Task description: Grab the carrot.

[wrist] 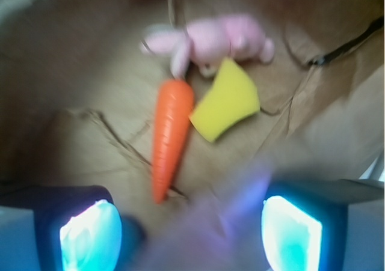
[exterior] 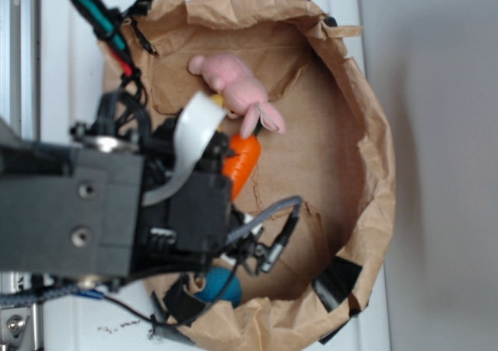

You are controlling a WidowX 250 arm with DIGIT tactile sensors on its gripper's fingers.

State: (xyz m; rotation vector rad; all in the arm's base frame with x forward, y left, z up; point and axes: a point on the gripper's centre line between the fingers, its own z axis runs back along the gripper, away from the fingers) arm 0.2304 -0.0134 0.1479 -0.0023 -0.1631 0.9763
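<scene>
The carrot (wrist: 170,136) is a bright-orange tapered cone lying on brown paper, tip pointing toward the camera. In the exterior view the carrot (exterior: 243,161) shows beside the arm, its green top against the pink plush. My gripper (wrist: 191,235) hangs above the paper, open, with its two glowing cyan pads (wrist: 90,235) far apart at the bottom of the wrist view. The carrot's tip lies just ahead of the gap, nearer the left pad. Nothing is between the fingers. In the exterior view the fingers are hidden by the black arm body.
A pink plush (wrist: 216,39) lies beyond the carrot's thick end, and a yellow sponge wedge (wrist: 227,101) sits right of the carrot. Everything rests inside a crumpled brown paper bag (exterior: 373,156) with raised walls. A blue object (exterior: 218,285) shows below the arm.
</scene>
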